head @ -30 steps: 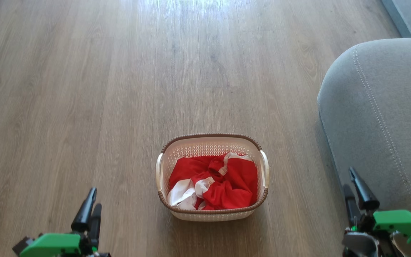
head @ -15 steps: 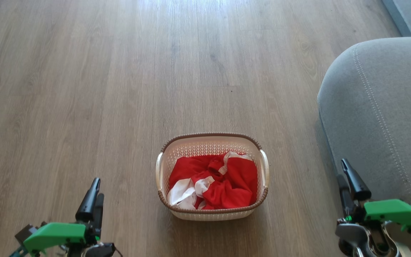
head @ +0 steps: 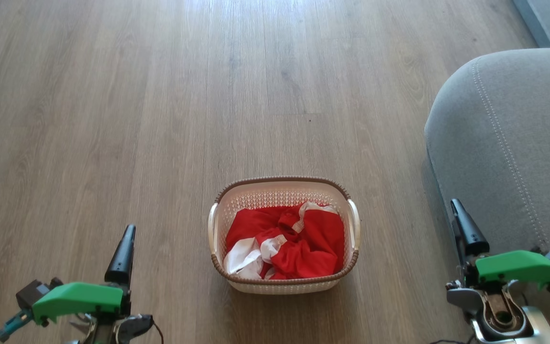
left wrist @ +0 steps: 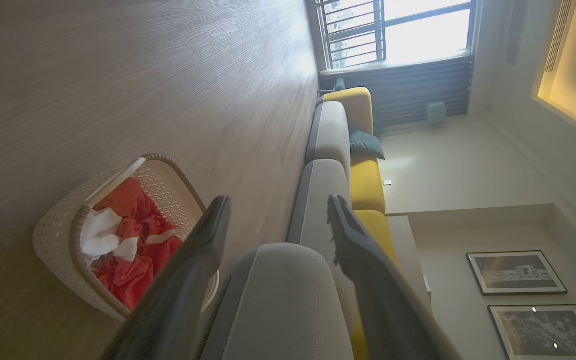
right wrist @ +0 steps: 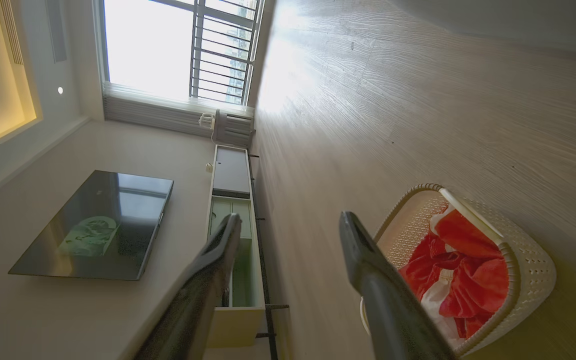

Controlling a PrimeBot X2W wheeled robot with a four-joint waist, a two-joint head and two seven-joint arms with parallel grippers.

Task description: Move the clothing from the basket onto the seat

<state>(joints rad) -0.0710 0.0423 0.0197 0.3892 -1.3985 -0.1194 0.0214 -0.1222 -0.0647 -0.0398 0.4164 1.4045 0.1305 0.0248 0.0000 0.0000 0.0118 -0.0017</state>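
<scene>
Clothing point(head: 303, 243) bunched in basket point(head: 284, 180), near seat point(head: 509, 134), seemingly apart. Left tool point(left wrist: 278, 200), right tool point(right wrist: 289, 216): spread wide, empty.

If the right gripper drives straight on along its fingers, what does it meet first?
Nothing close: the right gripper points over the wooden floor toward the far cabinet, the basket off to one side. Depth is uncertain.

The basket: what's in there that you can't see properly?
Basket floor: head view, covered by the clothing.
What garment it is: every view, too crumpled to tell.
Part of the basket's side: left wrist view, behind a finger of the left end effector.
Seat: head view, cut off by the right edge.
</scene>
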